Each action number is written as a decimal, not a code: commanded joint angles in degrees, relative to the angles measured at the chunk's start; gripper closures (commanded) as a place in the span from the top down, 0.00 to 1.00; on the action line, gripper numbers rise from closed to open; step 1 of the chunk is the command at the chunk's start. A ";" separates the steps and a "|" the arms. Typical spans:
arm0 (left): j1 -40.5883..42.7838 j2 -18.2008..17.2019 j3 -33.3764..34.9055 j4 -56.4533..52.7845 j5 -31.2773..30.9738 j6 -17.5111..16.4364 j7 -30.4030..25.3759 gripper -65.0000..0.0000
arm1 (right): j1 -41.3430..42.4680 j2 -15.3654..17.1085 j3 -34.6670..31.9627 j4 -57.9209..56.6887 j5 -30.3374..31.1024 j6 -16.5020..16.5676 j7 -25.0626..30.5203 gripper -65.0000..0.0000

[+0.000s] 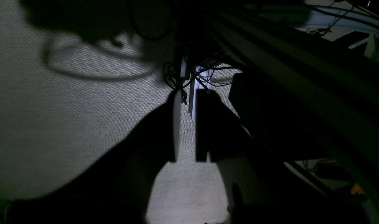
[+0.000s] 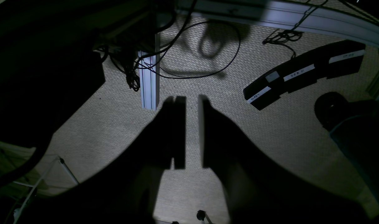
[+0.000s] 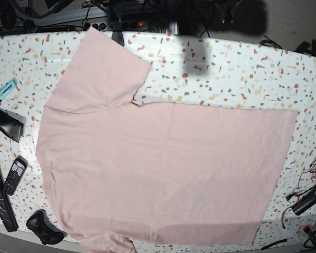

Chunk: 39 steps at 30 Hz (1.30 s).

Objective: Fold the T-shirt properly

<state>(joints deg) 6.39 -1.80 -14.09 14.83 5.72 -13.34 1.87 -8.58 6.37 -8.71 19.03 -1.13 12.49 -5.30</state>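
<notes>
The T-shirt (image 3: 163,168) is pale pink and lies flat, plain side up, across the speckled table (image 3: 226,74). One sleeve (image 3: 102,68) spreads toward the back left, and the hem runs along the right. Neither gripper shows in the base view. In the left wrist view my left gripper (image 1: 189,93) hangs over grey carpet. Its dark fingers (image 1: 202,130) stand a narrow gap apart, with nothing between them. My right gripper (image 2: 192,98) also hangs over carpet, slightly parted and empty. The shirt does not appear in either wrist view.
On the table's left edge lie a teal marker (image 3: 6,89), a keypad handset (image 3: 14,175), a long black bar (image 3: 0,195) and a black lump (image 3: 45,227). Cables and tools (image 3: 310,195) sit at the right edge. On the floor are a labelled black pedal unit (image 2: 301,74), an aluminium post (image 2: 149,81) and loose cables (image 2: 208,46).
</notes>
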 commanded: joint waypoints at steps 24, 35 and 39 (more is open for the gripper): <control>4.79 -0.13 0.04 7.41 -0.20 -0.39 2.69 0.13 | -0.04 0.28 0.07 0.63 0.22 0.35 0.37 0.12; 4.90 -0.11 0.04 7.41 -0.17 -0.39 2.97 0.13 | -4.22 0.31 0.07 5.79 0.22 0.35 0.37 0.12; 5.29 -0.13 0.04 7.48 -0.09 -0.39 3.06 0.13 | -6.78 0.55 0.07 8.70 0.24 0.33 0.33 0.12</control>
<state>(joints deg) 11.16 -1.80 -14.09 22.02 5.54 -13.58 4.71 -15.11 6.70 -8.71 27.44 -1.15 12.51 -5.13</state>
